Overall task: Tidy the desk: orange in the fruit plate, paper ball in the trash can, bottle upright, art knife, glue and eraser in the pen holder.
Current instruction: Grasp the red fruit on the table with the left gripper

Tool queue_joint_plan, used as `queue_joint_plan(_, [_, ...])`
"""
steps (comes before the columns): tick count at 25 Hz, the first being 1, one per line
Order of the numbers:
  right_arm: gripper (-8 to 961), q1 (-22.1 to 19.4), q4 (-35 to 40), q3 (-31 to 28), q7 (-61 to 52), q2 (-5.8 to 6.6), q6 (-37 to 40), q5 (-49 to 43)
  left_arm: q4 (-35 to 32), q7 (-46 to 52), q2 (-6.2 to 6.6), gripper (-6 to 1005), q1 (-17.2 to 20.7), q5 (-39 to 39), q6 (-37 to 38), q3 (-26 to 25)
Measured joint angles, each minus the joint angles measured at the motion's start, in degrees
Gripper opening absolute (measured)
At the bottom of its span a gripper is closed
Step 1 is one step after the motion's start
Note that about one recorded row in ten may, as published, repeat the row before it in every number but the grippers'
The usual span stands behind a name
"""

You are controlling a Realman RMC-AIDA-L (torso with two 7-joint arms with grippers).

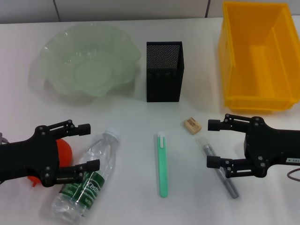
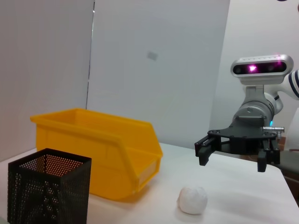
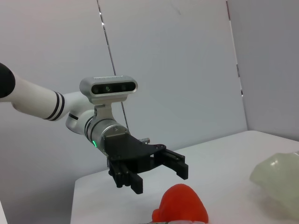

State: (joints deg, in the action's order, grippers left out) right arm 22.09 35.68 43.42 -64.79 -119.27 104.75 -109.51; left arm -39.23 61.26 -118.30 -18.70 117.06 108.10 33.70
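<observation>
Head view first: the white bench (image 1: 140, 117) is laid out like a clock face. At eleven o'clock sits the pale-green fruit plate (image 1: 89, 58), at twelve the black mesh pen holder (image 1: 163, 71), and at one to two o'clock the yellow trash can (image 1: 258, 56). Near the centre, a touch toward four o'clock, the tan eraser (image 1: 192, 125) lies flat; its print is too faint to read. Straight down at six o'clock a green art knife (image 1: 162, 164) lies lengthwise, and at five o'clock a grey glue stick (image 1: 218, 166) runs partly under the right claw (image 1: 211, 143), whose fingers are spread wide above the bench. At seven to eight o'clock the bottle (image 1: 86, 180) lies on its side, cap pointing away from the robot, its green label showing "Cestbon". The left claw (image 1: 91, 146) is spread wide just beside it, with the orange (image 1: 63, 149) peeking out from under that arm.

Left wrist view now: pen holder (image 2: 46, 191) up close, trash can (image 2: 98, 149) behind it, and the white paper ball (image 2: 192, 199) resting on the bench below the right claw (image 2: 233, 156), spread wide in the air.

Right wrist view: the left claw (image 3: 156, 175) hangs wide above the orange (image 3: 182, 210), with the rim of the fruit plate (image 3: 278, 179) beyond.
</observation>
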Motion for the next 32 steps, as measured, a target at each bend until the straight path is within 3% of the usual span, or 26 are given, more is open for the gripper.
queue_joint_plan(9, [841,0.0,0.0,0.5,0.2,0.01,-0.2,0.0,-0.3,0.1,0.17,841,0.1,0.3,-0.7,-0.6])
queue_joint_plan(14, [841,-0.3,0.0,0.0,0.2,0.01,-0.7,0.0,-0.9,-0.4,0.48,839,2.3,0.1,-3.9,-10.8])
queue_joint_plan(16, [841,-0.4,0.0,0.0,0.2,0.01,-0.7,0.0,-0.4,-0.4,0.84,838,3.5,0.5,-5.6,-12.7])
queue_joint_plan(19, [841,-0.6,0.0,0.0,0.3,0.01,-0.7,0.0,1.5,-0.4,1.53,837,5.0,1.7,-8.0,-12.3])
queue_joint_plan(24, [842,-0.5,0.0,0.0,0.3,-0.03,-0.7,0.0,2.8,-0.7,1.57,834,5.7,4.4,-12.4,-11.8])
queue_joint_plan(32, [842,-0.1,0.0,0.0,0.0,-0.09,-0.7,0.0,2.5,-0.4,1.54,558,3.5,8.0,-15.3,-11.8])
